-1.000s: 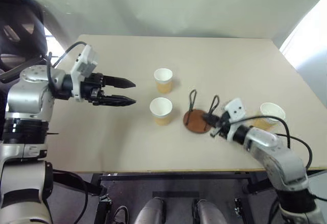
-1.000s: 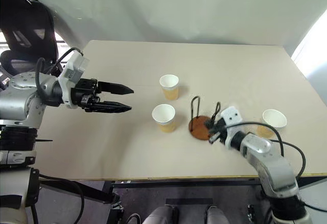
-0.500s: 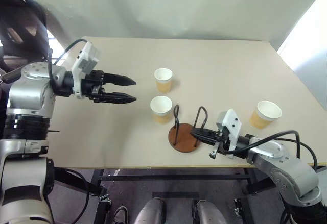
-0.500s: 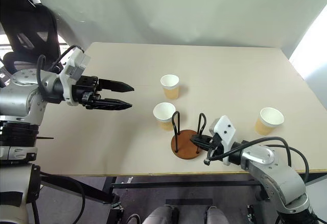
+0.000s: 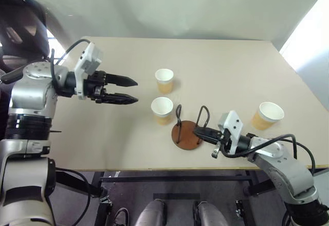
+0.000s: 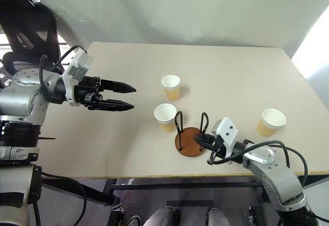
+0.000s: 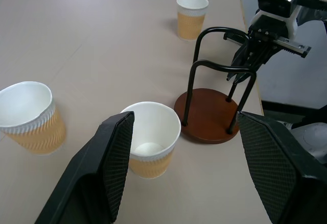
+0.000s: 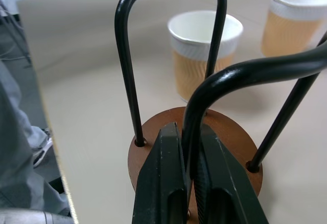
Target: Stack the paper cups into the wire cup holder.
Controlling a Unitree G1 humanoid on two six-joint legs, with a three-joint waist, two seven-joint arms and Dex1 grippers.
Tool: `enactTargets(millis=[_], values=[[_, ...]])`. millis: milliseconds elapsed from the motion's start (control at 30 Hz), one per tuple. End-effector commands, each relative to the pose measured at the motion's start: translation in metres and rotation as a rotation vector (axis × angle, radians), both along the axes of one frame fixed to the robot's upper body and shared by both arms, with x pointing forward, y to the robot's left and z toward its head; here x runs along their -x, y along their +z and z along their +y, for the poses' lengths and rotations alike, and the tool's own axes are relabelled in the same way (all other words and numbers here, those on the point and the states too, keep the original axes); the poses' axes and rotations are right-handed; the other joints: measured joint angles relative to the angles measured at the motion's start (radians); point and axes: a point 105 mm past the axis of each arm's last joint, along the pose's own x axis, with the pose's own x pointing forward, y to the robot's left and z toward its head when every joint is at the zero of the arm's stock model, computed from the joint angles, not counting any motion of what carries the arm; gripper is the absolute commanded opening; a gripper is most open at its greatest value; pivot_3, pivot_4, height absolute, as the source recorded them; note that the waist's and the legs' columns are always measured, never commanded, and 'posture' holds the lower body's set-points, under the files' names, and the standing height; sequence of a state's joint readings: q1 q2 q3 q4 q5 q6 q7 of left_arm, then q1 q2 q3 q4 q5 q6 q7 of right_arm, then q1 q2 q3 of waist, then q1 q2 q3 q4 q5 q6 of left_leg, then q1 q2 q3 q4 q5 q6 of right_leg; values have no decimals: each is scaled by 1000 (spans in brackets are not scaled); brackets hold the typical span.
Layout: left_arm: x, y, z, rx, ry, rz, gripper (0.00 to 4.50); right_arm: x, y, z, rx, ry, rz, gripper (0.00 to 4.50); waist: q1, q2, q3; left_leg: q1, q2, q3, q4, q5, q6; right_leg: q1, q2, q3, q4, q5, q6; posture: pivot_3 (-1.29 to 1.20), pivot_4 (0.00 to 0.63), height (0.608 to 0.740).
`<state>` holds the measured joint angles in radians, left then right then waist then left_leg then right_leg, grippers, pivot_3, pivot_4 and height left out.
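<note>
Your right gripper (image 8: 190, 183) pinches one black wire loop of the brown-based wire cup holder (image 5: 187, 135) beside the nearest tan paper cup (image 5: 162, 110), presumably steadying it, while left gripper (image 5: 130, 90) hangs wide, empty.

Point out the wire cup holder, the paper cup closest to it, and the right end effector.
wire cup holder (image 6: 189, 146): right eye view, brown disc base.
nearest paper cup (image 6: 165, 114): right eye view, white inside.
right end effector (image 6: 199, 139): right eye view, between fingertips, shut on a wire loop.
</note>
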<state>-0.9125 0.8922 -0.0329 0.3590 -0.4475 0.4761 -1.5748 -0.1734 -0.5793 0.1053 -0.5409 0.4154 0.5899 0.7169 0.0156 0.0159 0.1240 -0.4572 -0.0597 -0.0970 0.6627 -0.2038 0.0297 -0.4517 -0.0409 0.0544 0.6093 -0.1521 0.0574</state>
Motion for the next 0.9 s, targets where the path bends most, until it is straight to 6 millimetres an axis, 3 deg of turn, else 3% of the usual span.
enactTargets(millis=[33,500,900], values=[[5,11,0,-5,-41,-38,3424,4,8,1,-7,49,-45,30,0,0,0,0,0,0,0,0,0,0,0,0,0,0,0,0,150,740],[5,11,0,-12,-45,-35,3424,-4,-6,3,69,104,-95,30,-1,0,0,0,0,0,0,0,0,0,0,0,0,0,0,0,150,740],[6,10,-1,-14,-47,-32,3424,-13,-9,3,84,50,-92,30,-1,0,0,0,0,0,0,0,0,0,0,0,0,0,0,0,150,740]])
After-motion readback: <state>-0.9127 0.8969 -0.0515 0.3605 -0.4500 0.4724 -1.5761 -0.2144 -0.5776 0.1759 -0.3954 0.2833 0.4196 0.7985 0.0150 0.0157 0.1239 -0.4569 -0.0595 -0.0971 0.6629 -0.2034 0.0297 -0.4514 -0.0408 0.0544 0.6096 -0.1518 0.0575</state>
